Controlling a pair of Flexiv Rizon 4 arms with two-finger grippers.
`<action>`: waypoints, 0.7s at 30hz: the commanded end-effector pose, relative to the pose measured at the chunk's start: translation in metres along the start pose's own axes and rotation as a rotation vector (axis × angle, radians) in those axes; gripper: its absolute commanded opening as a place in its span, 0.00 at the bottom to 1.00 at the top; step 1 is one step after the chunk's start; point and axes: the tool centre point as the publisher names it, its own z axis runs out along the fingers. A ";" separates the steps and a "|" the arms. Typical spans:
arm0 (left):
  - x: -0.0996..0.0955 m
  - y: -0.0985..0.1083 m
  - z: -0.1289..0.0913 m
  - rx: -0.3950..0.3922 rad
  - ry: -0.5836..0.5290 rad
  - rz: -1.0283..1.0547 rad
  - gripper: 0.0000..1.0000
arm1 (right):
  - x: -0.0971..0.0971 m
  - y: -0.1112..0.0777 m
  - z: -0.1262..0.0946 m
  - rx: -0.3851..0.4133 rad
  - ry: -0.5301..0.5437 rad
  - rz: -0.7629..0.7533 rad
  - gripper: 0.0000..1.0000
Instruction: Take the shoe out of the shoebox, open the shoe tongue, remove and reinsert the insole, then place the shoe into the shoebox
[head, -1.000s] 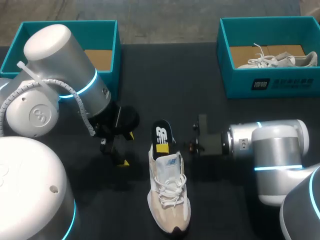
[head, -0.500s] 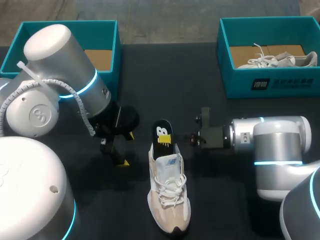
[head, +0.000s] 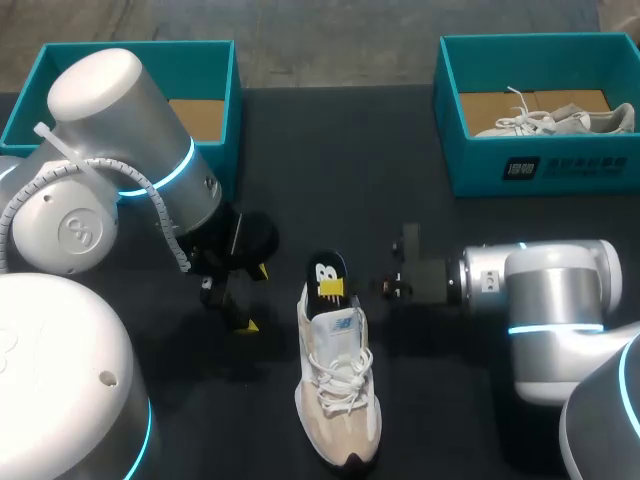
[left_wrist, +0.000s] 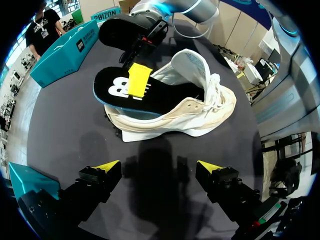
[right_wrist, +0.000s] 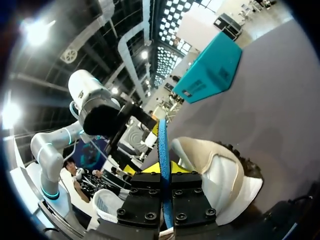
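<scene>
Head view first, says the trainee: where does the shoe sit?

On the bench, upright on its sole, answers the supervisor. The shoebox with no shoe showing in it lies well beyond the shoe's heel, on the left arm's side.

And the insole?

Its front part lies inside the shoe, and its heel end sticks out behind the shoe's collar. The right tool is clamped on that free end. The right wrist view shows the insole edge-on between the 2 fingers.

What about the left tool?

It hangs just beside the shoe, facing its side, with its 2 fingers spread apart and nothing between them.

Which step is this?

The insole step, by the supervisor's reading. The tongue stands lifted, so the mouth is open. With the insole half seated, reinsertion seems likelier than removal, though this moment alone does not settle it.

And next?

If so, the right arm should slide the insole toward the toe and press its heel end flat, without dragging the light shoe along. The left tool could steady the shoe's side. After that come the release and the lift into the shoebox.
</scene>
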 end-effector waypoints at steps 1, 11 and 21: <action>0.000 0.000 0.001 -0.001 0.000 0.000 1.00 | 0.003 -0.008 -0.001 0.007 -0.006 0.009 0.00; 0.000 0.000 0.001 -0.001 0.000 0.000 1.00 | 0.003 -0.028 0.001 0.023 -0.013 0.056 0.00; 0.000 0.000 0.001 -0.001 0.000 0.000 1.00 | 0.013 -0.023 0.005 0.040 -0.010 -0.038 0.26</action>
